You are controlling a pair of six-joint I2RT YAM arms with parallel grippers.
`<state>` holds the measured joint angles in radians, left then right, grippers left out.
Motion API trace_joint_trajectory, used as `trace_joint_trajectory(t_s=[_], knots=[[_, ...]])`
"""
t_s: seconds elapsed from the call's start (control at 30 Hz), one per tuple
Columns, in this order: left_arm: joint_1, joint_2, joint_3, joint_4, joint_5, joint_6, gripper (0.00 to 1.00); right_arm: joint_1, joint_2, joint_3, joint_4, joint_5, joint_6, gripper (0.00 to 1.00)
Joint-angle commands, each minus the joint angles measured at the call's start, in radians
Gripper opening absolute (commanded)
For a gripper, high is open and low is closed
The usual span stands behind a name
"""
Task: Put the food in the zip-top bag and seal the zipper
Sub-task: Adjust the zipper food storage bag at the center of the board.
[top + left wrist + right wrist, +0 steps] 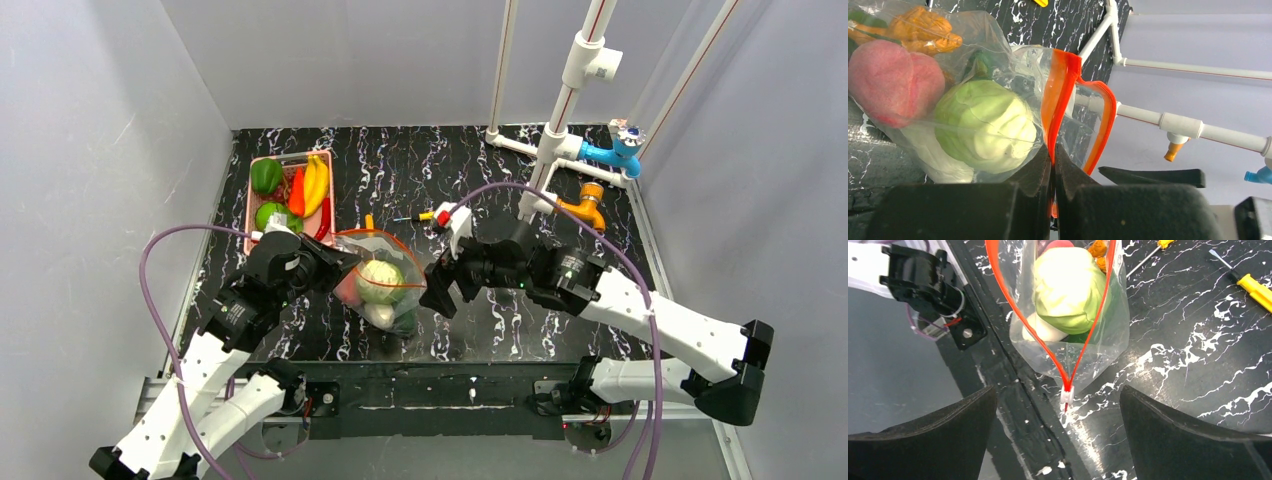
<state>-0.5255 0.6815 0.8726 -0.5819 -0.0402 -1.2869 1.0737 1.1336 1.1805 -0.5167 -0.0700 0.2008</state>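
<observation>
Tightly, left gripper (1053,152) pinches zipper (1060,90); right gripper (1057,395) gapes.

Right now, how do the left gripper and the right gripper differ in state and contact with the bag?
The left gripper is shut on the zipper strip; the right gripper is open, holding nothing. The left gripper touches the zip-top bag; the right gripper hangs clear of it, the white slider seen between its fingers. Both point at the bag.

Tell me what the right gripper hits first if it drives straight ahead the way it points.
The right gripper would probably meet the white tip of the zipper first, at the zip-top bag corner centred between its open fingers; depth is unclear.
</observation>
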Motion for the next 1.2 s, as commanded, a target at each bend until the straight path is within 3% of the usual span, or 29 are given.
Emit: trace_joint_trajectory(t_s=[0.0,0.07,0.23,0.3,0.37,0.43,0.5,0.57,0.63,0.7,0.87,1.03,1.1,1.17], knots=[[-0.001,-0.008,0.002,-0.015,-0.03,-0.013,0.0,0.024,-0.033,-0.114,0.245,0.057,-0.092,0.98],[-0.001,-0.007,0.0,-0.016,-0.025,-0.011,0.0,0.024,-0.019,-0.127,0.267,0.059,-0.123,0.98],[-0.001,-0.017,-0.008,-0.022,-0.027,-0.015,0.0,0.063,0.016,-0.154,0.356,0.082,-0.171,0.86],[-0.001,-0.023,-0.009,-0.026,-0.033,-0.015,0.0,0.102,0.054,-0.127,0.377,0.192,-0.176,0.7],[-0.001,-0.028,-0.007,-0.039,-0.04,-0.016,0.0,0.121,0.1,-0.059,0.335,0.235,-0.191,0.48],[-0.001,-0.033,-0.001,-0.054,-0.048,-0.015,0.0,0.129,0.125,-0.024,0.311,0.248,-0.198,0.4],[-0.001,-0.039,0.005,-0.073,-0.055,-0.02,0.0,0.133,0.126,-0.033,0.317,0.246,-0.247,0.46],[-0.001,-0.041,0.01,-0.085,-0.059,-0.023,0.0,0.143,0.124,-0.045,0.319,0.259,-0.28,0.67],[-0.001,-0.039,0.018,-0.105,-0.067,-0.033,0.0,0.156,0.128,-0.052,0.318,0.273,-0.311,0.73],[-0.001,-0.037,0.019,-0.113,-0.075,-0.049,0.0,0.164,0.14,-0.048,0.309,0.277,-0.332,0.73],[-0.001,-0.03,0.03,-0.118,-0.074,-0.059,0.0,0.172,0.185,-0.014,0.28,0.268,-0.361,0.59],[-0.001,-0.044,0.035,-0.135,-0.081,-0.057,0.0,0.171,0.175,-0.041,0.299,0.202,-0.346,0.77],[-0.001,-0.053,0.034,-0.142,-0.087,-0.057,0.0,0.171,0.175,-0.052,0.309,0.179,-0.343,0.77],[-0.001,-0.058,0.032,-0.142,-0.088,-0.055,0.0,0.171,0.194,-0.046,0.317,0.192,-0.332,0.65]])
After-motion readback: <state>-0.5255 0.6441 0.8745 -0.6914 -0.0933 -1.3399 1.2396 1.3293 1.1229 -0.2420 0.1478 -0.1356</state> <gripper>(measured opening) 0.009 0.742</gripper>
